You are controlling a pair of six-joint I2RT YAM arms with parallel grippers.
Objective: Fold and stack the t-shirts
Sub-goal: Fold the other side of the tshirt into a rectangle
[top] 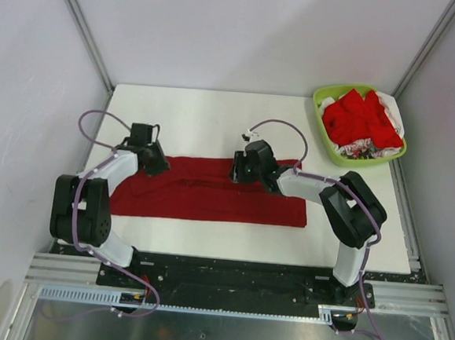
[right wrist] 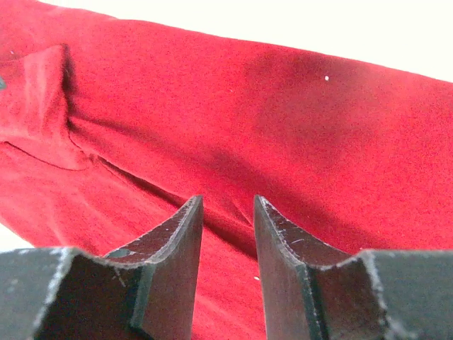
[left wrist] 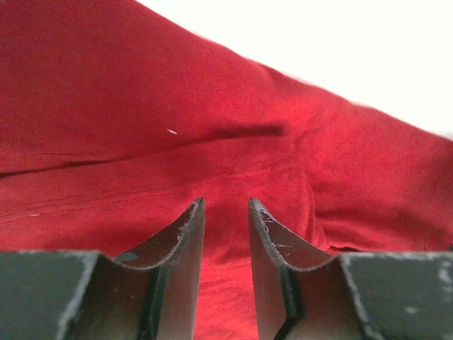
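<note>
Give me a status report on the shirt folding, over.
Left claw and right claw open over dark red shirt. Shirt lies in a long band. Green basket well clear.

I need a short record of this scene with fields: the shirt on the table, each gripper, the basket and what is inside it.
shirt on table: dark crimson t-shirt, spread as a long band on the white table, a crease running along it
left arm: left gripper open, low over the shirt's left part, holding nothing
right arm: right gripper open, low over the shirt's far edge, holding nothing
basket: lime-green basket, far right corner
basket content: bright red shirts heaped over white and patterned fabric
</note>
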